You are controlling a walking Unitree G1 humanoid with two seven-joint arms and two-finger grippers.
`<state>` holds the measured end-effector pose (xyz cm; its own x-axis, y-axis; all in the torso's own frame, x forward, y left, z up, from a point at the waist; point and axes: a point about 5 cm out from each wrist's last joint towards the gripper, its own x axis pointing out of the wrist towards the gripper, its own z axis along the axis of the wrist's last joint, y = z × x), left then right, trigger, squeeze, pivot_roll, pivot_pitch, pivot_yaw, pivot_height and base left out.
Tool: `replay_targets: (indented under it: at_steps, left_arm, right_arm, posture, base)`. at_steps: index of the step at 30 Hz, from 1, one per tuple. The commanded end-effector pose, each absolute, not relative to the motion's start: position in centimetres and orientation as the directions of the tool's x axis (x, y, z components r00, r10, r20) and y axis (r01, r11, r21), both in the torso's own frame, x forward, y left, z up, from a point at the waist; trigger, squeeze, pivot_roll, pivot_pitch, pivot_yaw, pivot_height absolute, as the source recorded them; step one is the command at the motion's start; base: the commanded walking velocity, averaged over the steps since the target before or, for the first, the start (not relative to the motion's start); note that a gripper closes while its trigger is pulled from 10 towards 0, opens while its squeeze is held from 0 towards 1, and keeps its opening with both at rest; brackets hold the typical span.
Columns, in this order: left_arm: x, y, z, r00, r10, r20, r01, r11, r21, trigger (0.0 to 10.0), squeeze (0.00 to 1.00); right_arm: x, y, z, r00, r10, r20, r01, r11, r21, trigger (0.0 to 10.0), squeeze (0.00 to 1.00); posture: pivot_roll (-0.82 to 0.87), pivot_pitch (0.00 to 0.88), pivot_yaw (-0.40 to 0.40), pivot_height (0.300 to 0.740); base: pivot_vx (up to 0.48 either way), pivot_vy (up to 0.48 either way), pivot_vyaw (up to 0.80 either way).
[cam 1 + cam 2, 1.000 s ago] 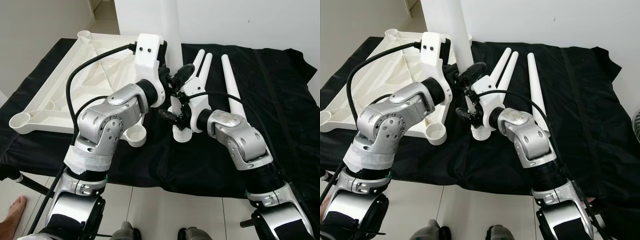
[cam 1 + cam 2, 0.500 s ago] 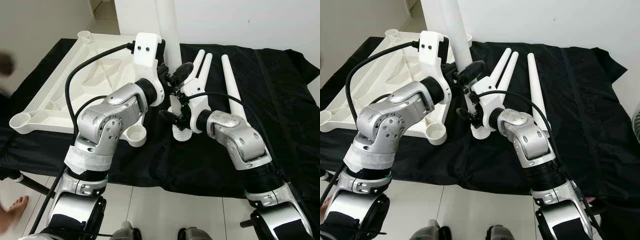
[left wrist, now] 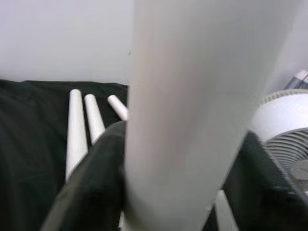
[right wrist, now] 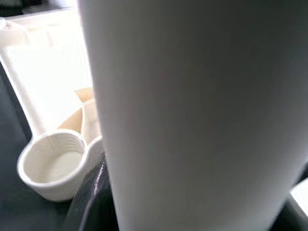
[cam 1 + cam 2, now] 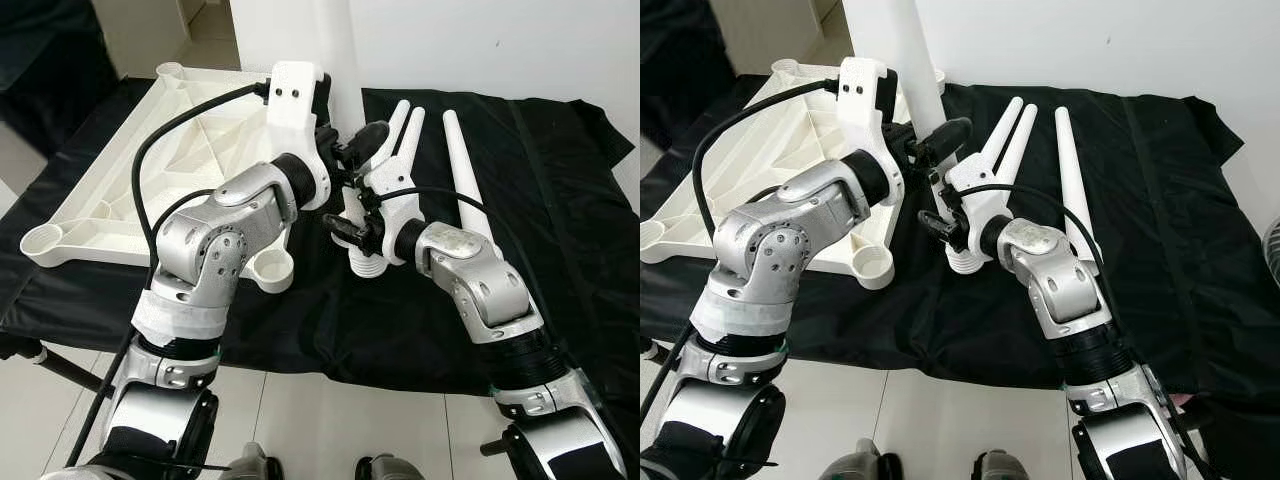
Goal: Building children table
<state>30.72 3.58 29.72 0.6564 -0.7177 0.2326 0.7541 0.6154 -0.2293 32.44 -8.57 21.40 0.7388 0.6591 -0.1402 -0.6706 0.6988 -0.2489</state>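
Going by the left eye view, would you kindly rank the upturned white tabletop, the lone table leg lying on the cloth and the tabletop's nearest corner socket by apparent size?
1. Upturned white tabletop, largest.
2. Lone table leg lying on the black cloth.
3. Nearest corner socket, smallest.

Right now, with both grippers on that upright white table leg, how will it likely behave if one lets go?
The table leg looks rigid, smooth plastic, so it may slip. Tall and narrow above its threaded end, it would likely tip, then roll like the loose legs.

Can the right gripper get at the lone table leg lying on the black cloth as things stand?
Probably not yet: the right gripper is shut on the upright table leg; the lone leg lies unobstructed beside that arm.
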Motion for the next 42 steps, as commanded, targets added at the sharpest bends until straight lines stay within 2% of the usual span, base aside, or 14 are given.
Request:
replay_targets:
  at_steps: [1, 10, 11, 18, 20, 27, 29, 34, 42]
  left_arm:
    - [29.9, 2.7, 30.9, 0.59, -0.757, 0.281, 0.807, 0.551, -0.212, 10.0, 1.0]
    - [30.1, 2.9, 30.7, 0.607, -0.746, 0.274, 0.794, 0.569, -0.211, 10.0, 1.0]
    - [30.2, 3.0, 30.6, 0.615, -0.741, 0.27, 0.789, 0.582, -0.199, 10.0, 0.0]
    - [30.5, 3.6, 30.0, 0.655, -0.716, 0.243, 0.754, 0.641, -0.144, 10.0, 0.0]
    - [30.8, 4.1, 29.5, 0.689, -0.69, 0.222, 0.721, 0.685, -0.106, 10.0, 0.0]
    - [31.2, 4.9, 29.2, 0.724, -0.654, 0.217, 0.685, 0.719, -0.117, 10.0, 0.0]
    - [31.3, 5.4, 29.3, 0.737, -0.635, 0.23, 0.67, 0.731, -0.13, 10.0, 0.0]
    - [31.4, 6.1, 29.2, 0.753, -0.612, 0.243, 0.649, 0.751, -0.119, 10.0, 0.0]
    - [31.4, 6.6, 28.1, 0.77, -0.599, 0.222, 0.628, 0.772, -0.096, 10.0, 0.0]
  right_arm:
    - [32.4, -8.3, 20.2, 0.739, 0.651, -0.174, -0.673, 0.706, -0.218, 10.0, 0.0]
    - [32.7, -8.4, 20.3, 0.767, 0.625, -0.146, -0.641, 0.745, -0.185, 10.0, 0.0]
    - [32.9, -8.5, 20.3, 0.782, 0.609, -0.134, -0.623, 0.765, -0.162, 10.0, 0.0]
    - [33.7, -8.9, 20.8, 0.827, 0.556, -0.08, -0.562, 0.822, -0.092, 10.0, 0.0]
    - [34.1, -9.2, 21.4, 0.853, 0.521, -0.036, -0.522, 0.851, -0.062, 10.0, 0.0]
    - [34.8, -10.3, 22.2, 0.895, 0.445, 0.016, -0.445, 0.895, 0.003, 10.0, 0.0]
    - [35.4, -11.3, 22.6, 0.929, 0.366, 0.045, -0.368, 0.929, 0.03, 10.0, 0.0]
    - [35.6, -12.1, 23.0, 0.949, 0.306, 0.077, -0.311, 0.948, 0.066, 10.0, 0.0]
    - [35.5, -12.3, 23.0, 0.95, 0.297, 0.093, -0.303, 0.951, 0.062, 10.0, 0.0]
  posture:
    - [-0.11, 0.061, 0.053, 0.74]
    - [-0.11, 0.059, 0.053, 0.74]
    - [-0.1, 0.065, 0.055, 0.74]
    - [-0.1, 0.068, 0.055, 0.74]
    - [-0.09, 0.07, 0.055, 0.74]
    - [-0.09, 0.071, 0.056, 0.74]
    - [-0.09, 0.072, 0.057, 0.74]
    - [-0.08, 0.073, 0.055, 0.74]
    - [-0.08, 0.072, 0.051, 0.74]
  base:
    - [0.0, 0.0, 0.0]
    - [0.0, 0.0, 0.0]
    - [0.0, 0.0, 0.0]
    - [0.0, 0.0, 0.0]
    - [0.0, 0.0, 0.0]
    - [0.0, 0.0, 0.0]
    - [0.0, 0.0, 0.0]
    - [0.0, 0.0, 0.0]
    - [0.0, 0.0, 0.0]
